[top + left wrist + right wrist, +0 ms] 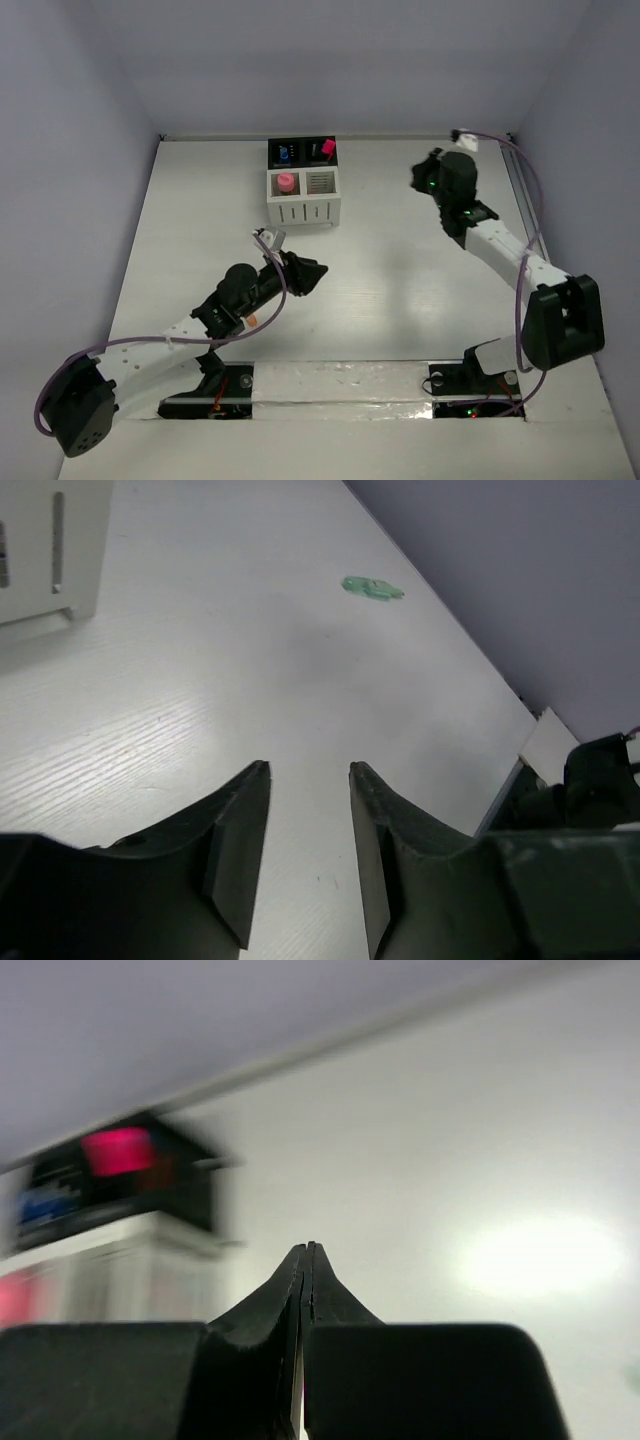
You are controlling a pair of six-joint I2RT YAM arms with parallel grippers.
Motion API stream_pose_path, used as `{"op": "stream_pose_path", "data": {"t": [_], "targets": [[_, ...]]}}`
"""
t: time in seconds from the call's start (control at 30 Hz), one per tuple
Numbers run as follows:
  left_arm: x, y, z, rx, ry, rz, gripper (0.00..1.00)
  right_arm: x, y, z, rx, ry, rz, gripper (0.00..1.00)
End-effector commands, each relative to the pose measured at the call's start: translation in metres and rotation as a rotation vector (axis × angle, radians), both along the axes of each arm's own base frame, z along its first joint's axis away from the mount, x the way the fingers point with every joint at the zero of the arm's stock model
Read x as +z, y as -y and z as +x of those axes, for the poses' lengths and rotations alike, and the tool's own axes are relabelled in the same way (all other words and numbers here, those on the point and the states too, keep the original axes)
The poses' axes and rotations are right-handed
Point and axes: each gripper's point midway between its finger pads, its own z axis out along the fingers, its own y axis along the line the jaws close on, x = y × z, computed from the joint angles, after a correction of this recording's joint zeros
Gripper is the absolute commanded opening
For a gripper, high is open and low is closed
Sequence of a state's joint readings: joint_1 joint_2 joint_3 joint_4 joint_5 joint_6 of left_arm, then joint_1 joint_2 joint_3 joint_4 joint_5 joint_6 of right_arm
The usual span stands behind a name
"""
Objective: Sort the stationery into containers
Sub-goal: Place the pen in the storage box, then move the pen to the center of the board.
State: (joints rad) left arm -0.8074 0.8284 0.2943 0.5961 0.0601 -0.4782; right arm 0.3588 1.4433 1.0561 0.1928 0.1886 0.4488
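The block of four cups (303,205) stands at the back middle of the table. The back black cups hold a blue-capped item (286,155) and a pink-capped item (327,149). The front left white cup holds a pink item (286,183). My left gripper (312,272) is open and empty in front of the block, and its jaws stand apart over bare table in the left wrist view (308,768). A small green item (373,587) lies on the table near the right wall. My right gripper (420,180) is shut and empty (306,1248), to the right of the cups (110,1260), which are blurred there.
A white cup's slotted corner (40,550) shows at the upper left of the left wrist view. The right arm's base (600,780) shows at that view's right edge. Grey walls enclose the table at the back and on both sides.
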Motion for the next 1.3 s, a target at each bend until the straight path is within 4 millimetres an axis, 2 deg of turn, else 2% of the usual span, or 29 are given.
{"op": "stream_pose_path", "data": {"t": [0.0,0.03,0.07,0.13,0.17,0.2,0.27,0.3,0.47,0.5,0.6,0.67,0.87,1.0,1.17,1.27], "targets": [[0.042,0.02,-0.009,-0.117,0.08,-0.112,0.34,-0.094,0.097,-0.037,-0.277,-0.313,-0.065,0.0],[0.039,0.023,-0.012,-0.145,0.073,-0.105,0.32,-0.113,0.118,-0.048,-0.325,-0.361,-0.087,0.04],[0.038,0.026,-0.016,-0.165,0.071,-0.104,0.29,-0.116,0.129,-0.054,-0.347,-0.371,-0.103,0.09],[0.037,0.028,-0.021,-0.192,0.063,-0.108,0.28,-0.132,0.149,-0.067,-0.372,-0.443,-0.153,0.35],[0.037,0.028,-0.023,-0.2,0.063,-0.109,0.28,-0.132,0.152,-0.066,-0.364,-0.46,-0.168,0.49],[0.035,0.027,-0.025,-0.206,0.061,-0.109,0.28,-0.152,0.157,-0.078,-0.369,-0.575,-0.201,0.59],[0.035,0.026,-0.03,-0.219,0.064,-0.114,0.28,-0.155,0.168,-0.082,-0.416,-0.625,-0.227,0.62],[0.035,0.025,-0.032,-0.223,0.065,-0.115,0.28,-0.158,0.172,-0.086,-0.431,-0.633,-0.214,0.71],[0.04,0.016,-0.039,-0.225,0.096,-0.125,0.28,-0.175,0.186,-0.094,-0.444,-0.702,-0.141,0.85],[0.037,0.015,-0.04,-0.224,0.098,-0.123,0.28,-0.179,0.192,-0.096,-0.459,-0.721,-0.128,0.91],[0.038,0.011,-0.042,-0.218,0.106,-0.132,0.28,-0.192,0.197,-0.091,-0.457,-0.748,-0.052,1.0],[0.041,0.011,-0.045,-0.229,0.11,-0.143,0.28,-0.2,0.203,-0.088,-0.464,-0.766,0.004,1.0],[0.043,0.013,-0.05,-0.254,0.113,-0.16,0.28,-0.198,0.224,-0.066,-0.544,-0.716,0.08,1.0],[0.044,0.013,-0.051,-0.262,0.114,-0.166,0.28,-0.2,0.229,-0.054,-0.555,-0.727,0.067,1.0],[0.044,0.013,-0.052,-0.263,0.116,-0.169,0.28,-0.217,0.232,-0.056,-0.549,-0.779,0.03,0.99],[0.043,0.014,-0.052,-0.268,0.113,-0.169,0.28,-0.223,0.23,-0.055,-0.523,-0.813,0.015,0.91]]}}
